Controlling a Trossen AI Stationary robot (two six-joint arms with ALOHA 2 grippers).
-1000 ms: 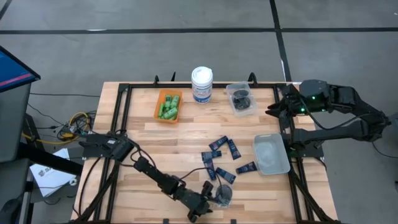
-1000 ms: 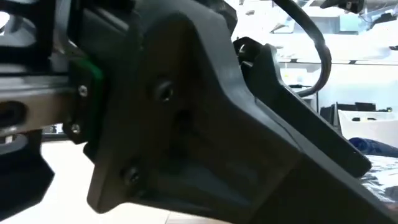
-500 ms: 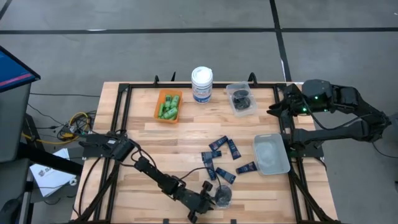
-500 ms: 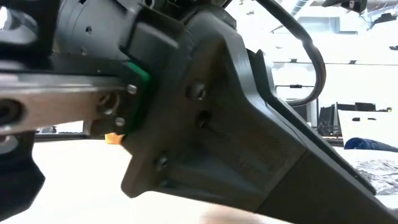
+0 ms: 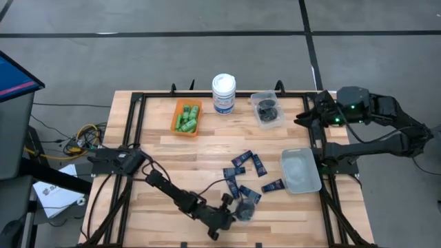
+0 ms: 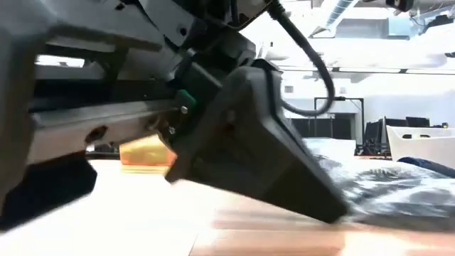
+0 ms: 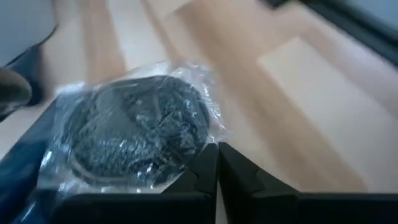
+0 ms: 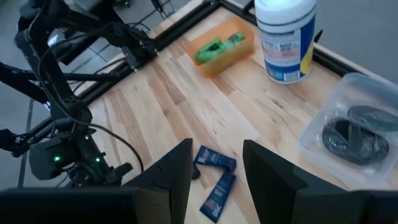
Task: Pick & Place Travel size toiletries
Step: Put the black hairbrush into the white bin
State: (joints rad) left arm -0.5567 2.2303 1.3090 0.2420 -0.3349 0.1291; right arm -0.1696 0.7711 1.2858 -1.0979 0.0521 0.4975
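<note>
Grip closed on the disc packet (image 7: 134, 134) at the table's (image 5: 165, 172) near edge.
Left gripper (image 7: 217, 163), open a second ago, is now clenched on its clear wrap; right gripper (image 8: 216, 163) waits half-open at the far right.

Left gripper (image 7: 217, 163) fingertips together, seemingly pinching clear packet (image 7: 134, 134) of black disc

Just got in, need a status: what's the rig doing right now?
It is sorting travel toiletries. The left gripper is low at the table's near edge, fingers shut on the clear packet holding a black disc. The right gripper waits open by the far right corner, empty. Blue tubes lie loose mid-table. The orange bin holds green bottles, one clear bin holds dark discs, and the other clear bin looks empty.
</note>
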